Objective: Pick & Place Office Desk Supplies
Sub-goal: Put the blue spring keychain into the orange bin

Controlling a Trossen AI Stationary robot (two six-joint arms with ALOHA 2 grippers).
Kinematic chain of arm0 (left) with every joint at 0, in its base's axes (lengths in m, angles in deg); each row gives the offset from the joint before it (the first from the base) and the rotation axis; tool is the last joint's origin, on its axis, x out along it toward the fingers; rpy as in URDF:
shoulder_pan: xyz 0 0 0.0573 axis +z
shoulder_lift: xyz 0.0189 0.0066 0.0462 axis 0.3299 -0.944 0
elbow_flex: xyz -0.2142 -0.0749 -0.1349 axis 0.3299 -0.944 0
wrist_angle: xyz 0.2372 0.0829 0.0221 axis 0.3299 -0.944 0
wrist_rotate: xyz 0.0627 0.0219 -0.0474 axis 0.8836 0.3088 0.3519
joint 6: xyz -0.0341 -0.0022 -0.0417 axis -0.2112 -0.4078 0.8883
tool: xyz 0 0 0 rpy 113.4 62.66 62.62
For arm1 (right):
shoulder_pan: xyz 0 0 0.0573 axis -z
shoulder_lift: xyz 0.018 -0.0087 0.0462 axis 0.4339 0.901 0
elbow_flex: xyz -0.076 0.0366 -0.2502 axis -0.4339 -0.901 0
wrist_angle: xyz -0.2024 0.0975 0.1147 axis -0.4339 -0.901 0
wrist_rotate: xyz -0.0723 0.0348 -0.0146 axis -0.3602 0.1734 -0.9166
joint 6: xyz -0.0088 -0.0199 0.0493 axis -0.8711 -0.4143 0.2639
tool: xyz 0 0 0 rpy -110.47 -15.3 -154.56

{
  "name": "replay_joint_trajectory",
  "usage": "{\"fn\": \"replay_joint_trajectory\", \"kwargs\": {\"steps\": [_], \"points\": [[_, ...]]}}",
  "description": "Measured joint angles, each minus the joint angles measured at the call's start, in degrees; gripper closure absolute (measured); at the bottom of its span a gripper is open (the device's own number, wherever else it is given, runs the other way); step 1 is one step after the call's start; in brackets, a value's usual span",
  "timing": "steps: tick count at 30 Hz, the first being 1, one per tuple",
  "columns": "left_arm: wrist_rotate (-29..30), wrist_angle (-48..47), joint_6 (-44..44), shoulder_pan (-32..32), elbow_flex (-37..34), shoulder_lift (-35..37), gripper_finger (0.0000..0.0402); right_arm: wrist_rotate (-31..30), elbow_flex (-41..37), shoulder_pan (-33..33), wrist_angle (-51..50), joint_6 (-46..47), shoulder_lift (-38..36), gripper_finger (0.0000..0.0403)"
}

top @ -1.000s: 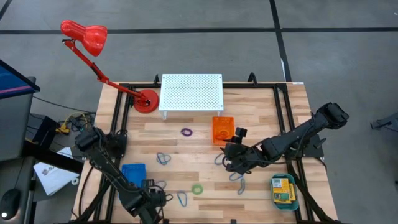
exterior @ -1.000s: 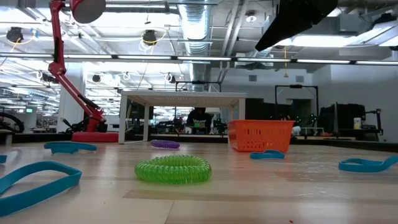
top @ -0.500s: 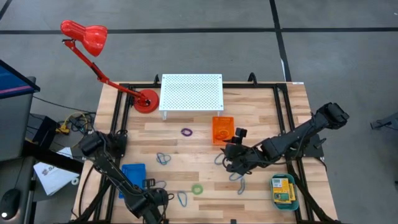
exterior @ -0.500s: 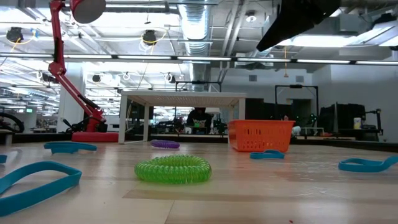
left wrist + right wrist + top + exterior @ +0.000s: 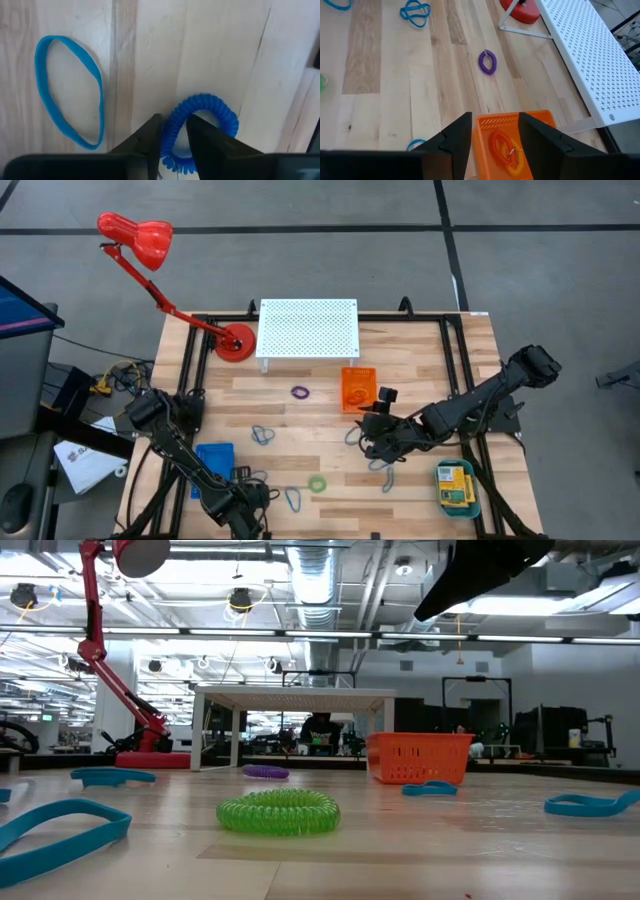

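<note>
A blue coiled rubber-band ring (image 5: 202, 130) lies on the wood near the table's near-left edge. My left gripper (image 5: 174, 132) points down at it and is shut on one side of it; in the high view its wrist (image 5: 247, 503) hides the ring. A flat blue band loop (image 5: 70, 90) lies beside it. My right gripper (image 5: 495, 130) hangs open above the orange tray (image 5: 512, 142), which holds an orange coiled ring (image 5: 504, 147). A purple ring (image 5: 300, 392) and a green ring (image 5: 278, 812) rest flat on the table. My left gripper has one side of the blue coiled ring (image 5: 172, 142) between its two fingers, one finger outside the ring and the other inside it. The fingers come from above, pointing down. The ring lies flat on the table.
A blue tray (image 5: 213, 460) sits by the left arm, and a teal tray (image 5: 470, 505) with a yellow box (image 5: 453, 482) sits near right. Blue-grey loops (image 5: 262, 435) (image 5: 293, 499) (image 5: 385, 472) lie scattered. A white perforated stand (image 5: 308, 328) and a red lamp (image 5: 235, 342) stand at the far side.
My left gripper has come down a little toward the table at the near-left edge. My right arm has kept still.
</note>
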Motion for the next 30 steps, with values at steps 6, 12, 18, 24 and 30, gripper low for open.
{"fn": "replay_joint_trajectory", "kwargs": {"steps": [6, 12, 18, 24, 30], "points": [[1.0, 0.9, 0.0, 1.6, -0.3, 0.2, 0.038, 1.4, 0.0, -0.1, -0.1, 0.0, 0.0, 0.0246], [9.9, 2.8, -0.7, 2.5, -0.6, 1.6, 0.0392, 1.5, 0.0, -2.9, -0.2, 2.7, 0.0, 0.0246], [23.6, 4.1, -4.9, 3.8, -0.5, 6.0, 0.0398, 1.2, 0.0, -7.0, 0.2, 5.1, 0.0, 0.0246], [38.4, 12.5, -19.6, 9.6, -0.4, 12.0, 0.0399, 0.8, 0.0, -10.3, 0.1, 8.8, 0.0, 0.0246], [39.5, 25.2, -42.0, 20.3, -0.4, 15.1, 0.04, -0.4, 0.0, -12.5, 0.1, 10.5, 0.0, 0.0246]]}}
